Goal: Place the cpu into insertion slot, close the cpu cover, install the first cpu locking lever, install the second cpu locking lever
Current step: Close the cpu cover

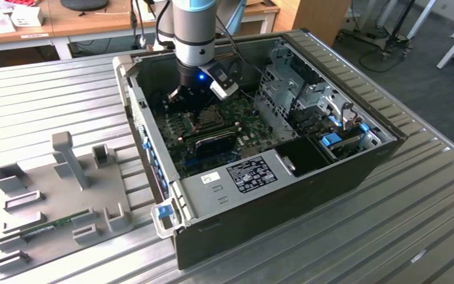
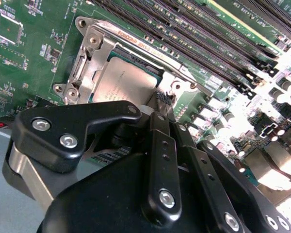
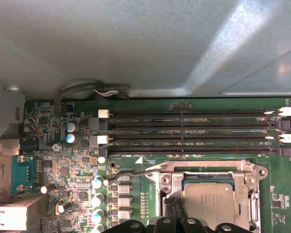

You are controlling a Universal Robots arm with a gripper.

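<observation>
Seating looks done: the cpu [image 3: 216,204] is seen lying flat inside the insertion slot [image 3: 208,177], and the cpu cover [image 3: 203,167] is folded down around it, its frame resting on the chip's edges. A thin locking lever [image 3: 131,172] is seen along the cover's side nearest the memory slots [image 3: 184,131], with its hooked end jutting out over the green motherboard [image 3: 63,160]; whether it is latched cannot be told. In the second wrist view the end effector [image 2: 162,99] is poised at the socket's edge, its fingers [image 2: 155,121] drawn together to a narrow tip with nothing seen clamped between them, right at the cover's rim, though contact cannot be confirmed. Trouble could be caused here by a slip: a thin wire lever is easily missed or skidded off, and the small parts crowded beside the socket could be scraped. If the cover is pushed off-centre, the chip could be shifted in its seat. All of this sits inside the open computer case [image 1: 290,195] on the ribbed surface [image 1: 54,77].
</observation>
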